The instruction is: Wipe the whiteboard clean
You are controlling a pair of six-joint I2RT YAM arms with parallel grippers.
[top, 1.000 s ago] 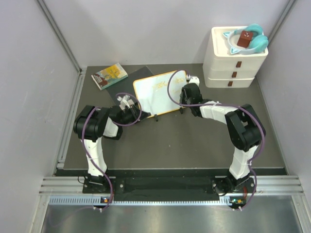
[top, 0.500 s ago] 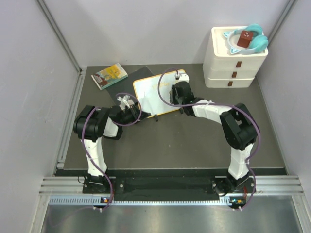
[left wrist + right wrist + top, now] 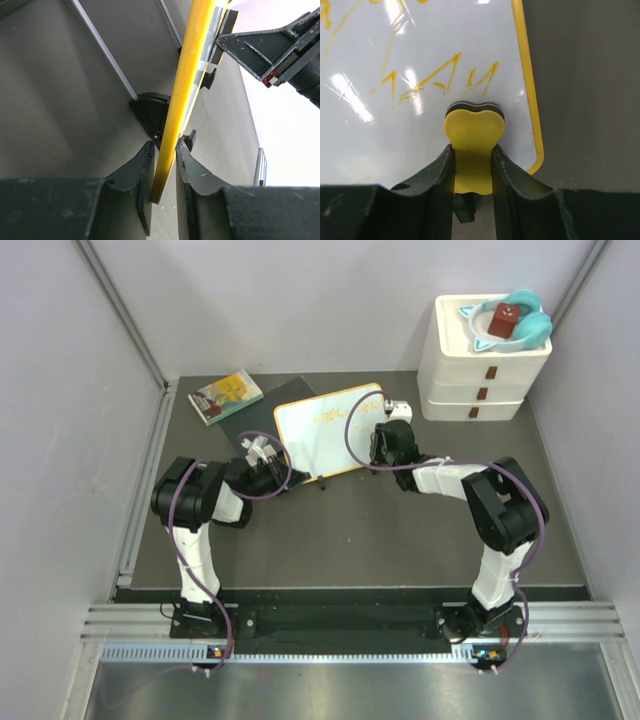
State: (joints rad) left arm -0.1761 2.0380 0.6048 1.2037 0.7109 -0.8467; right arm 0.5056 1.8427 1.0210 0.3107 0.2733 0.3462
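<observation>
yellow eraser, unseen overhead, clamped: right end effector; left end effector clamps whiteboard.

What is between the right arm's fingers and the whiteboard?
A yellow eraser, pinched by the fingers, its dark pad facing the whiteboard. The right wrist view shows it.

Bare tabletop open in front of whiteboard; white drawers near its right, book left-rear

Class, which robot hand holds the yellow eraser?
The right hand: it pinches the yellow eraser, whereas the left hand clamps only the whiteboard's frame.
</observation>
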